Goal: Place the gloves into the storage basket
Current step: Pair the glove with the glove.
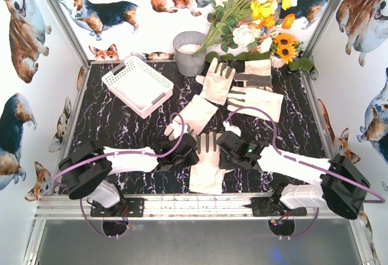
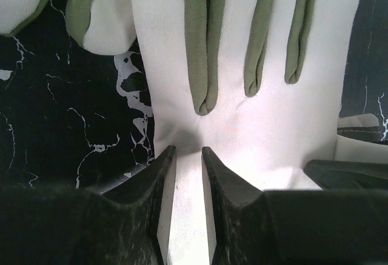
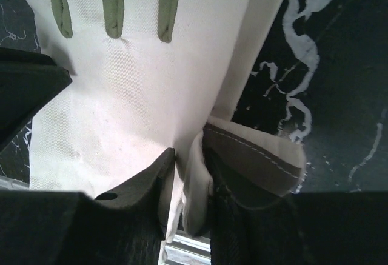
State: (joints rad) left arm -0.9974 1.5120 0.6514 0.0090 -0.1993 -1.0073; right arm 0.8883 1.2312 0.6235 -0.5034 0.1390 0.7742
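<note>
Glove pickup, two arms on one piece of cloth. The near glove lies flat on the table between the arm bases, well apart from the basket at the far left. The right gripper is partly open around a fold at its edge. The left gripper sits narrow over the glove's body with cloth showing in the gap, but I can't tell if it really has any. I'd lift slow and level, both arms together so it doesn't pull loose, then swing left, clear of the other gloves.
</note>
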